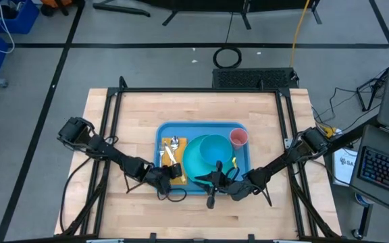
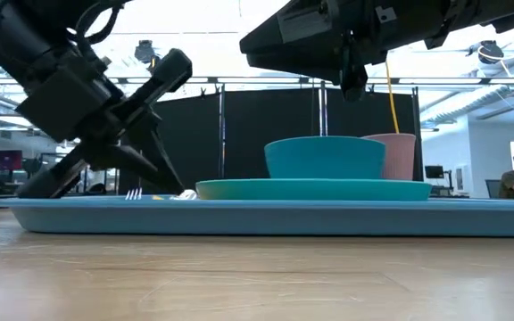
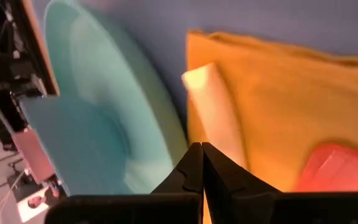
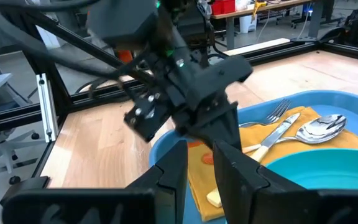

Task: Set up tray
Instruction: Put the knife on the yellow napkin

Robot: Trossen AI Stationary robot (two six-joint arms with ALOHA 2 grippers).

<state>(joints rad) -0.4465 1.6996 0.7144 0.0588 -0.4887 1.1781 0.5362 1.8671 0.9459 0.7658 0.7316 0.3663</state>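
- High view: we saw the tray (image 1: 164,132) at the frame's centre, already holding plate (image 1: 196,165), bowl (image 1: 211,148), cup (image 1: 239,138), napkin (image 1: 175,169) and cutlery (image 1: 172,145).
- We judged setup nearly finished.
- Left gripper (image 1: 166,177) was clenched empty over the napkin; right gripper (image 1: 216,180) slightly parted, empty.

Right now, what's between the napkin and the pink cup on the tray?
In the high view, the teal plate with the teal bowl on it sits between the napkin and pink cup, all on the tray.
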